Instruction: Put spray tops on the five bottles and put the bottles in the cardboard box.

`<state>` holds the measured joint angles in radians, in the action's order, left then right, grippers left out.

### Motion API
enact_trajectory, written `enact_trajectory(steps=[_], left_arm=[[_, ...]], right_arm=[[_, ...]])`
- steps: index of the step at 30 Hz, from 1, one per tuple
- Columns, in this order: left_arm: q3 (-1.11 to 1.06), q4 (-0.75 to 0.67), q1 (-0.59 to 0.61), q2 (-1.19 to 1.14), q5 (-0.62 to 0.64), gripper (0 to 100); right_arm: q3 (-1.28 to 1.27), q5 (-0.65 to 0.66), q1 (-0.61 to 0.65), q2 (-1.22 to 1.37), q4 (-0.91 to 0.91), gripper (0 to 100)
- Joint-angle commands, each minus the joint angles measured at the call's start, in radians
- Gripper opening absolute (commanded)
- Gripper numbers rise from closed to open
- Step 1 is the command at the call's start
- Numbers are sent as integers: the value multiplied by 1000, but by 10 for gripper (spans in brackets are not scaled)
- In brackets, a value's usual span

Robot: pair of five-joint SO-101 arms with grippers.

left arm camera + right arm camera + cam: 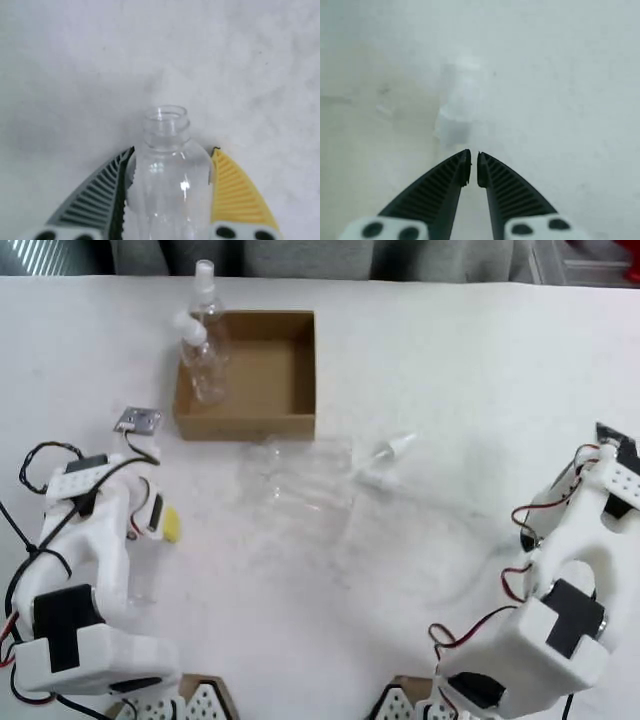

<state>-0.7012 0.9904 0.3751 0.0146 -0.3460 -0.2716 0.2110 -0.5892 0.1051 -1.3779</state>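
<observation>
1 uncapped bottle (167, 175) clamped in left hand (172, 150), neck pointing away; spray top (390, 451) lies well apart on the worktop (450, 360); right hand (472, 164) closed, empty.

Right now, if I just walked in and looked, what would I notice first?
The brown cardboard box at the far side of the table stands out, with two bottles with spray tops inside along one wall. Closer in, the left gripper clamps a clear bottle whose neck is open. A loose spray top lies on the table near the box.
</observation>
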Motion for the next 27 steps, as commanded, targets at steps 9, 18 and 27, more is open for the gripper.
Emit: enact_trajectory(steps=[9, 18, 27], left_arm=[[41, 9, 5, 4, 3, 37], [41, 9, 5, 4, 3, 37], [41, 14, 5, 4, -35, 37]], right_arm=[[-115, -92, -1, -239, 67, 108], [-169, -193, 79, -260, 97, 135], [-252, -272, 87, -259, 243, 139]])
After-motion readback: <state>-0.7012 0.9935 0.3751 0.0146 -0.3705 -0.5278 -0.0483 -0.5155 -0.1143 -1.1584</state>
